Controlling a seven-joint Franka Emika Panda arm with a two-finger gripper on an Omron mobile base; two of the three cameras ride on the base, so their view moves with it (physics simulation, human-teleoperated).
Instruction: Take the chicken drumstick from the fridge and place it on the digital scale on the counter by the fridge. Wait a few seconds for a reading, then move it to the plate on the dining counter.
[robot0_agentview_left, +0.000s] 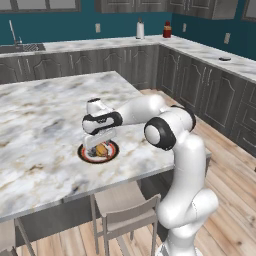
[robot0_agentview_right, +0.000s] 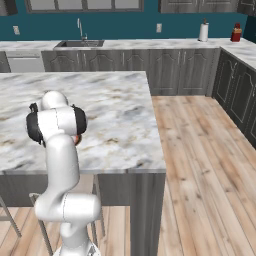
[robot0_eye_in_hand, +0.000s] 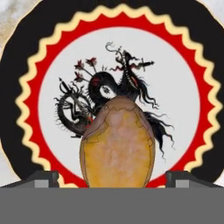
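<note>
We see the pincer (robot0_eye_in_hand: 117, 177) spread wide, tips flanking the chicken drumstick (robot0_eye_in_hand: 117, 144) (contact unclear) over the plate (robot0_eye_in_hand: 183, 83) on the counter (robot0_agentview_left: 45, 125).

Plate (robot0_eye_in_hand: 26, 65): black outer band, cream zigzag edge, red ring, pale grey centre with black-and-red dragon drawing. Chicken drumstick (robot0_eye_in_hand: 117, 144): glossy golden orange-brown. Table (robot0_agentview_left: 40, 125): white-grey marbling, tan veins.

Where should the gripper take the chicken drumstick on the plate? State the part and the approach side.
Grip the chicken drumstick across its wide middle, coming from straight above. It lies flat on the plate, an oval whose two long curved sides face the open gripper, whose fingers straddle it.
</note>
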